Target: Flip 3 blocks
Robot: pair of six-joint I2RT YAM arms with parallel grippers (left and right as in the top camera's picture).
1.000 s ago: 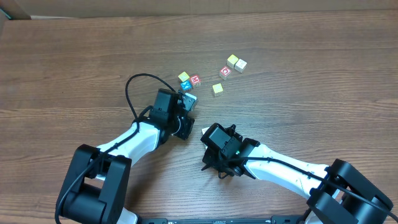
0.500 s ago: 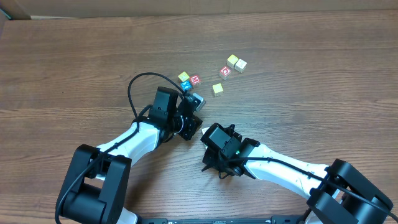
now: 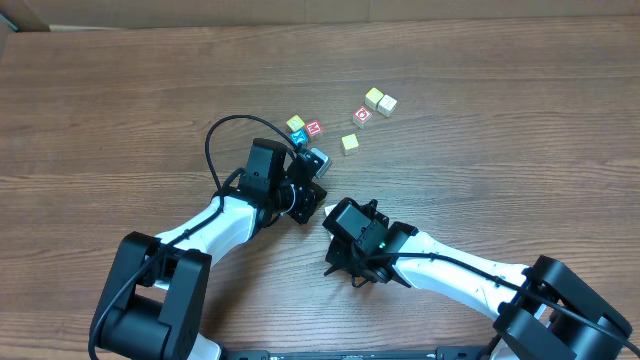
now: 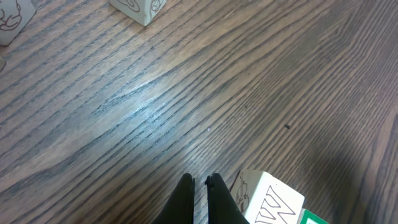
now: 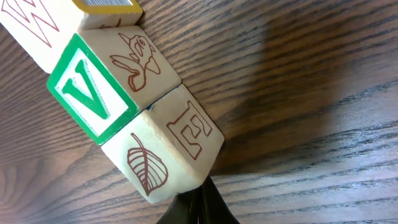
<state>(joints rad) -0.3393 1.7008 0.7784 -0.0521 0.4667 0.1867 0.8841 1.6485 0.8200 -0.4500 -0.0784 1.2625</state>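
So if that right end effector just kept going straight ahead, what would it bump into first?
Probably the cream block with the E and leaf. It sits right at the tips of the shut right end effector, almost touching, though depth is hard to judge. The green V block lies beyond.

Table (image 3: 120,90) open at far left and far right. Scattered cubes (image 3: 350,143) mid-table, small gaps between. Row of touching blocks (image 5: 93,93) close against closed right gripper (image 5: 198,198), just beside closed left gripper (image 4: 200,180).
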